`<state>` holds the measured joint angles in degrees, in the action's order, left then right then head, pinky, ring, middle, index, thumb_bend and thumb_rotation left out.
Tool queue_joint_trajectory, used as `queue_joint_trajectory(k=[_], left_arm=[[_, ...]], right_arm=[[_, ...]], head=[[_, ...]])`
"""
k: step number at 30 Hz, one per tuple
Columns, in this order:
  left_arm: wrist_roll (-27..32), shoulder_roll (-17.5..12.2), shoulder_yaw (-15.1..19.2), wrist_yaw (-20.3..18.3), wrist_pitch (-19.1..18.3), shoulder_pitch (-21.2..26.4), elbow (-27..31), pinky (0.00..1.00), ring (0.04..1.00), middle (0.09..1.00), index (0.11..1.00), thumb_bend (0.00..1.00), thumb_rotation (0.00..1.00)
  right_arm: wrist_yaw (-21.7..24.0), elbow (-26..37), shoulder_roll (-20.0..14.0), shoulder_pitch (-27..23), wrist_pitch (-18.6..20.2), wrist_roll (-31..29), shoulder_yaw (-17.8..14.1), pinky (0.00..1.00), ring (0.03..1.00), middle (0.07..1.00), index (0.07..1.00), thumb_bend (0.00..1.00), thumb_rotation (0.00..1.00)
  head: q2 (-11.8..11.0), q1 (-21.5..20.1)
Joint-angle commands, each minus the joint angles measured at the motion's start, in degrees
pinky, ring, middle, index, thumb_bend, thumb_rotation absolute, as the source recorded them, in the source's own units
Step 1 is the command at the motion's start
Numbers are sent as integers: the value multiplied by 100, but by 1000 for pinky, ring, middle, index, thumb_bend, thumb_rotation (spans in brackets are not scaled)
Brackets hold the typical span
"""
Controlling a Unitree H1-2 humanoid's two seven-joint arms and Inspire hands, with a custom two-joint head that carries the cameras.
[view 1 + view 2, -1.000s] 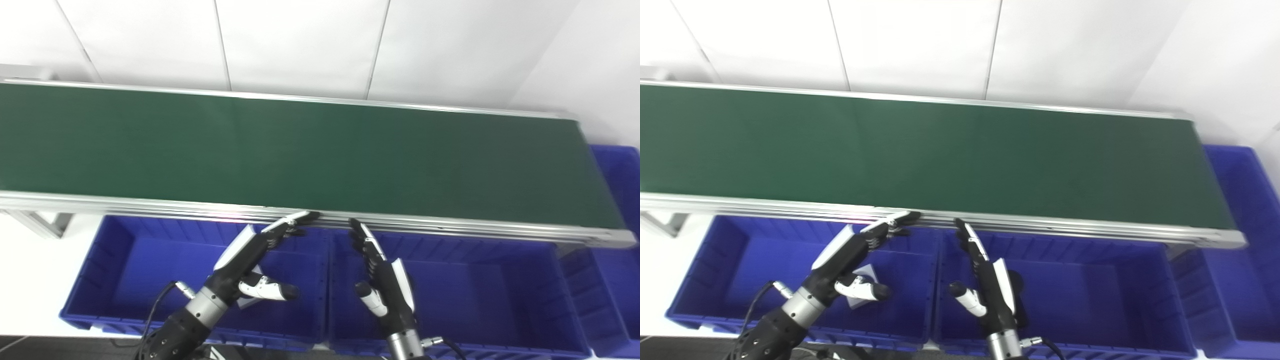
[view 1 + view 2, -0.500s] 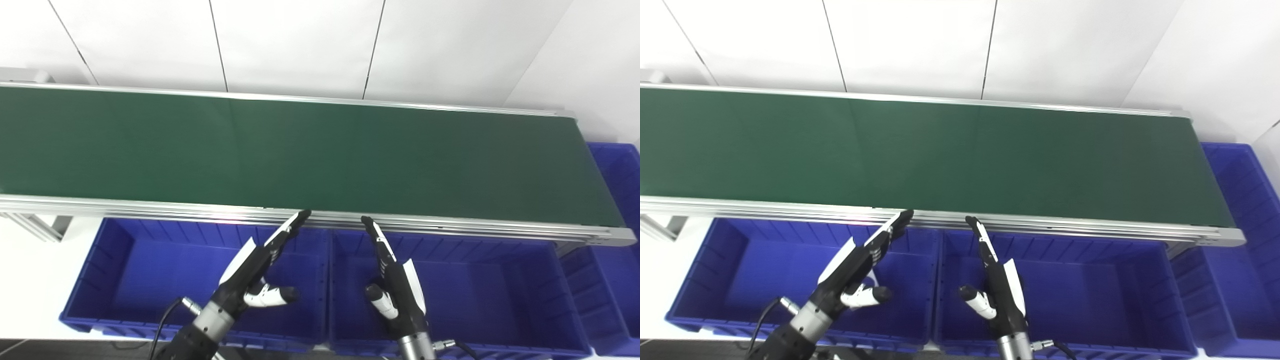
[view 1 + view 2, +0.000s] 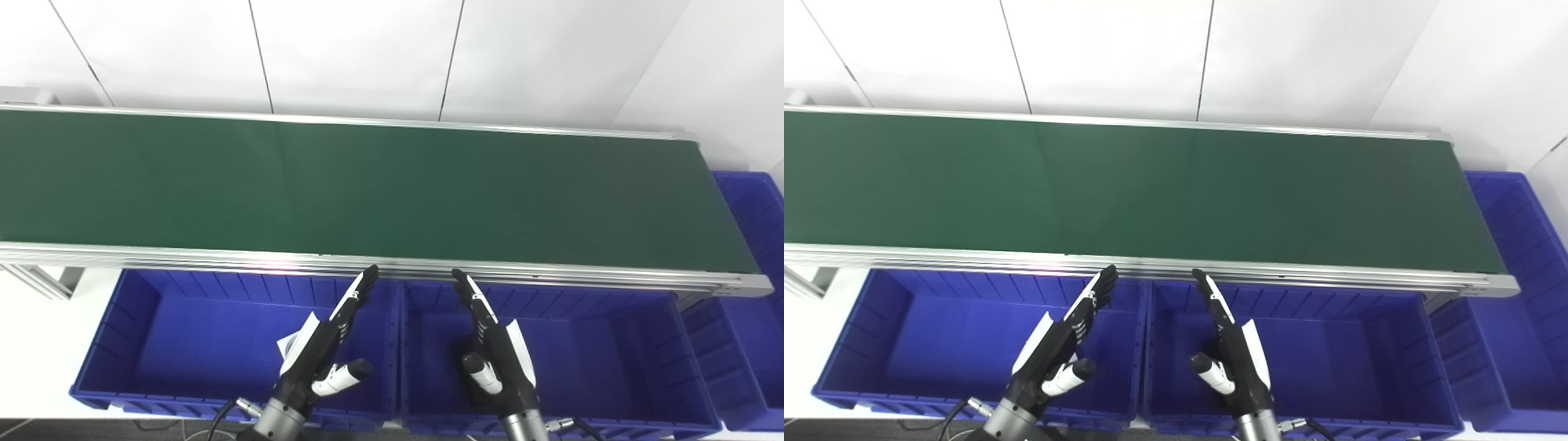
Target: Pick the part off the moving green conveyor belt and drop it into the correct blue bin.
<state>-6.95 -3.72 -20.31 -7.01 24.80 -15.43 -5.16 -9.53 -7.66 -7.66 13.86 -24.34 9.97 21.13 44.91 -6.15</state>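
1. Filling the top of the frame as white wall panels (image 3: 367, 55).
2. Stretching across the middle, left edge to far right, as the green conveyor belt (image 3: 392, 190).
3. Lining the bottom as the left bin (image 3: 184, 349) and the middle bin (image 3: 612, 361), with a third bin (image 3: 756, 208) at the right edge.
4. Rising from bottom centre as the left hand (image 3: 318, 349) and right hand (image 3: 499, 352), both released, gripping nothing, fingers straight, tips just below the belt's near rail.
5. Peeking out as a pale flat part (image 3: 283, 345) in the left bin, just left of the left hand, mostly hidden.
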Motion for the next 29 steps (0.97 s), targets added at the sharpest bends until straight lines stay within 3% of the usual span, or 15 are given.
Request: queue_joint_trajectory(k=[1, 14, 29], left_arm=[[-115, -71, -17, 93, 207, 137, 20, 1000, 1000, 1000, 1000, 896, 884], [-263, -198, -123, 451, 211, 214, -23, 1000, 1000, 1000, 1000, 864, 882], [-67, -383, -270, 501, 212, 293, -50, 1000, 1000, 1000, 1000, 842, 866]], right_arm=[[3, 197, 19, -40, -258, -27, 43, 946, 954, 963, 940, 1000, 1000], [89, 204, 118, 4, -258, -117, 218, 935, 955, 962, 935, 991, 960], [-18, 138, 170, 12, -258, 23, 299, 963, 974, 971, 947, 975, 961]], head=[[-4, 3], [-5, -36], [-73, -329]])
